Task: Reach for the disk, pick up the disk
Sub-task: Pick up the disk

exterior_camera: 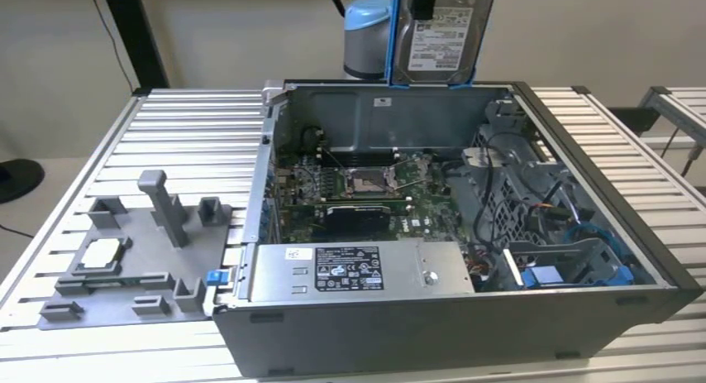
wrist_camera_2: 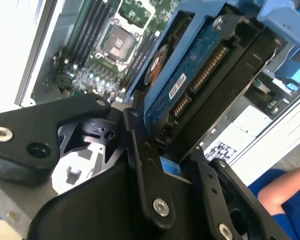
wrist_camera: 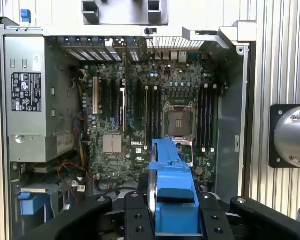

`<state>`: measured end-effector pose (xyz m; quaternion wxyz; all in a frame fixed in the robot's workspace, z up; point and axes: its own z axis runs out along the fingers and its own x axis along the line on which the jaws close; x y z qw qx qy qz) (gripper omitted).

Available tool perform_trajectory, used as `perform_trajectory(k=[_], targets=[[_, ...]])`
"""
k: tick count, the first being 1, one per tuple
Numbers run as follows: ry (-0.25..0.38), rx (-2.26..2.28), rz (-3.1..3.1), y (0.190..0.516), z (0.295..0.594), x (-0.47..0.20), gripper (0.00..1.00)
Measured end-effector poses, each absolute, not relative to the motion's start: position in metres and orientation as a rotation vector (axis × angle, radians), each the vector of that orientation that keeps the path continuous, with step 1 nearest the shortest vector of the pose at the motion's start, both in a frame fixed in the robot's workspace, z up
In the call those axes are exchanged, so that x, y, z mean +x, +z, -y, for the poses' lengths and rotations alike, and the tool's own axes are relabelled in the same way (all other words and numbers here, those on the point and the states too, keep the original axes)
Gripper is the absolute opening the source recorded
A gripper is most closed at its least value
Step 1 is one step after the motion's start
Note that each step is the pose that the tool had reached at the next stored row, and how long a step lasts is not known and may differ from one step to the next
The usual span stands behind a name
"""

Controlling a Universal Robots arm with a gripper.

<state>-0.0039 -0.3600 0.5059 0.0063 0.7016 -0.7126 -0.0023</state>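
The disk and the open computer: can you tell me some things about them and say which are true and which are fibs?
1. The disk is lifted above the computer case. True.
2. The tool is empty. False: it is shut on the disk.
3. The disk has a blue bracket round it. True.
4. The case is closed with a lid. False: it is open, and the motherboard shows.
5. The grey box sits outside the case on the table. False: it is inside the case.
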Motion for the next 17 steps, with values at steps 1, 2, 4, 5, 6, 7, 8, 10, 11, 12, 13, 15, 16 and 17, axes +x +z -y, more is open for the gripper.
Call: perform_trajectory(k=[1,2,4,5,6,7,8,10,11,12,13,15,16,17], targets=[[-0.007,2.195,2.230,0.506,0.360,-0.002,0.00],[-0.007,2.195,2.230,0.506,0.360,0.000,0.00],[-0.006,2.196,2.230,0.506,0.360,0.004,0.00],[-0.006,2.196,2.230,0.506,0.360,0.005,0.00],[-0.006,2.196,2.230,0.506,0.360,0.007,0.00],[-0.006,2.196,2.230,0.506,0.360,0.008,0.00],[-0.006,2.196,2.230,0.506,0.360,0.009,0.00],[-0.006,2.196,2.230,0.506,0.360,0.009,0.00],[-0.006,2.196,2.230,0.506,0.360,0.009,0.00],[-0.006,2.196,2.230,0.506,0.360,0.009,0.00],[-0.006,2.197,2.229,0.506,0.360,0.010,0.00],[-0.006,2.198,2.228,0.506,0.360,0.014,0.00],[-0.006,2.198,2.228,0.506,0.360,0.016,0.00],[-0.006,2.198,2.228,0.506,0.360,0.019,0.00]])
